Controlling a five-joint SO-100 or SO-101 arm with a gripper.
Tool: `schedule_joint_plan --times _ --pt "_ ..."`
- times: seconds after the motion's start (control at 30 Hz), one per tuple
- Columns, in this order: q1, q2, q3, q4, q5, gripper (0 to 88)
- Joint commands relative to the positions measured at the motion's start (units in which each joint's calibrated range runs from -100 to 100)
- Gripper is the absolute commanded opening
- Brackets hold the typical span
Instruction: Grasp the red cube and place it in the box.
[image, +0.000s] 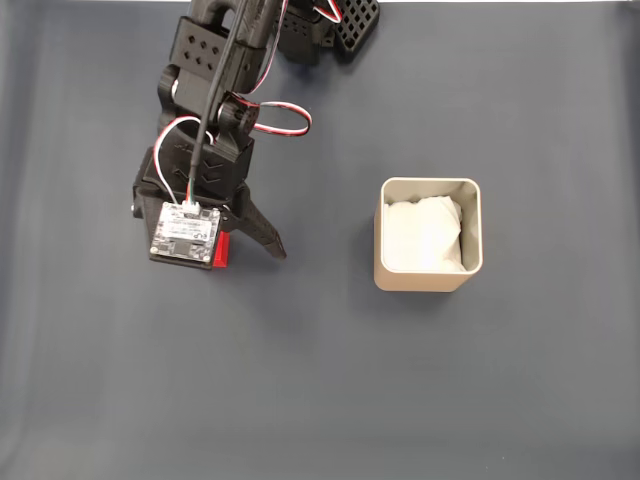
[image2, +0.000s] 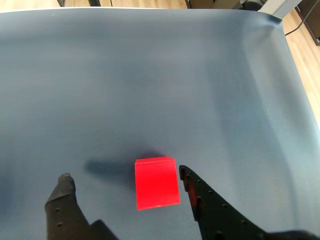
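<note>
Down in the fixed view, the gripper (image: 240, 250) hangs over the dark grey mat (image: 320, 380) with its fingers spread. One black finger (image: 262, 228) points down and to the right, and a sliver of the red cube (image: 220, 250) shows just to the left of it, mostly covered by the camera board (image: 184, 232) on the wrist. The box (image: 428, 236), beige with white paper (image: 424, 234) inside, stands well apart to the right of the fingers, upright on the mat.

Next, the wrist view: the gripper (image2: 122, 180) is open, with the cube (image2: 157, 182) resting on the mat (image2: 150, 75) between the two fingers. It sits just beside the right finger (image2: 205, 205), nearly touching its tip, while the left finger (image2: 62, 197) is farther away, with bare mat and a shadow between them. Neither finger presses on the cube.
</note>
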Motion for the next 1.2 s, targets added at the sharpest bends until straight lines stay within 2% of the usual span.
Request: schedule_joint_plan --times 0.0,1.0,1.1,1.17 --pt "0.60 -0.21 -0.49 -1.94 0.15 48.2" --pt "0.88 -0.81 3.43 -3.58 0.49 45.6" --pt "0.88 -0.81 3.43 -3.58 0.39 43.6" --pt "0.88 -0.81 3.25 -3.58 0.20 37.2"
